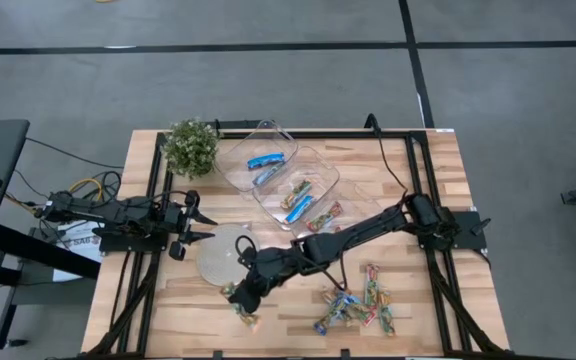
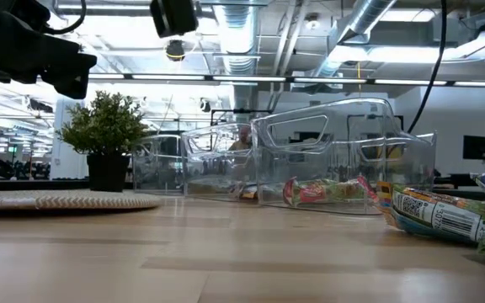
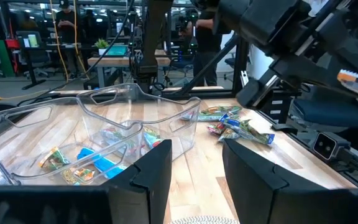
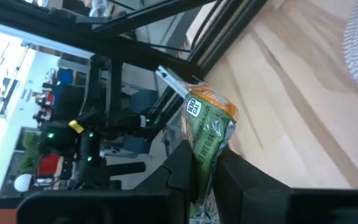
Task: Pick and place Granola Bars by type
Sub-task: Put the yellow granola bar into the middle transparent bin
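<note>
My right gripper [image 1: 240, 298] is stretched out over the near-left part of the table, beside the round grey disc [image 1: 221, 252], and is shut on a green-and-orange granola bar [image 4: 209, 118]. A loose pile of multicoloured and blue bars [image 1: 353, 303] lies flat on the wood near the right front. Three clear trays stand at the middle. The far tray [image 1: 268, 132] holds blue bars, and the middle tray [image 1: 320, 160] holds mixed ones. One more bar [image 1: 325, 217] lies in the near tray. My left gripper [image 1: 194, 226] waits open at the left edge, touching nothing. My right gripper pinches the green-and-orange bar between its two fingers, on the wrapper's lower half [image 4: 207, 148]. The fingers lie along the bar. Its printed orange end [image 4: 211, 102] sticks out past the fingertips [image 4: 180, 155]. I cannot tell whether that end touches the table.
A small potted plant [image 1: 190, 147] stands at the far-left corner. The grey disc lies flat between the two grippers. The right arm [image 1: 368, 232] slants across the table in front of the trays. Bare wood [image 1: 288, 325] shows between the held bar and the pile.
</note>
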Controlling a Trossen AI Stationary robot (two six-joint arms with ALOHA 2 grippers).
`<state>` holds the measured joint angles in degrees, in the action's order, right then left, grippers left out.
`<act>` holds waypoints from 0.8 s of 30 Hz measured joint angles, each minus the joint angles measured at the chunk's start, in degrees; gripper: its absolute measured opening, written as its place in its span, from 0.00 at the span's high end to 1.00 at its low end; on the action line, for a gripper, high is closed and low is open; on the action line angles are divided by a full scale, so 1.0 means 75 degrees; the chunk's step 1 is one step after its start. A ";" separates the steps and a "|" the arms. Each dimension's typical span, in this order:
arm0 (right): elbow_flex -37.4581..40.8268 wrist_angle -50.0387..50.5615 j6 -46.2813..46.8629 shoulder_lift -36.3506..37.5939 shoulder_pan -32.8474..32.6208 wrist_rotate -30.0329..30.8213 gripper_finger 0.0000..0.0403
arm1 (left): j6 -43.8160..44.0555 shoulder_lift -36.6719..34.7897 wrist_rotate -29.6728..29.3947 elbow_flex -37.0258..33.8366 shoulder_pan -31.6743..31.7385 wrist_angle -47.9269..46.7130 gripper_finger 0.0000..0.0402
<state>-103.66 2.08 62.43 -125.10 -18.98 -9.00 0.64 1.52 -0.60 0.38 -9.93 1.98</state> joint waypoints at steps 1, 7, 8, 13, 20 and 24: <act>0.0000 0.0024 -0.0018 0.0000 0.0000 -0.0005 0.92 | -0.0002 0.0000 0.0000 0.0000 0.0002 0.0000 0.66; 0.0003 0.0009 -0.0127 0.0000 -0.0006 -0.0011 0.93 | 0.0000 0.0000 0.0000 -0.0001 0.0003 0.0000 0.66; 0.0003 0.0009 -0.0128 0.0000 -0.0005 -0.0015 0.93 | -0.0001 0.0000 0.0000 -0.0002 0.0001 0.0000 0.66; 0.0006 -0.0090 -0.0188 0.0000 0.0118 -0.0288 0.92 | -0.0001 0.0000 0.0000 -0.0002 0.0002 0.0000 0.66; 0.0163 0.0097 -0.0327 0.0286 0.0071 -0.0256 0.93 | 0.0000 0.0000 0.0000 -0.0003 0.0000 0.0000 0.66; 0.0981 0.0240 -0.0347 0.1016 -0.0071 0.0231 0.93 | 0.0000 -0.0003 -0.0002 -0.0002 0.0002 0.0000 0.66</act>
<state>-96.30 3.88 59.83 -117.48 -19.51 -7.27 0.64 1.50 -0.62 0.37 -9.92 1.98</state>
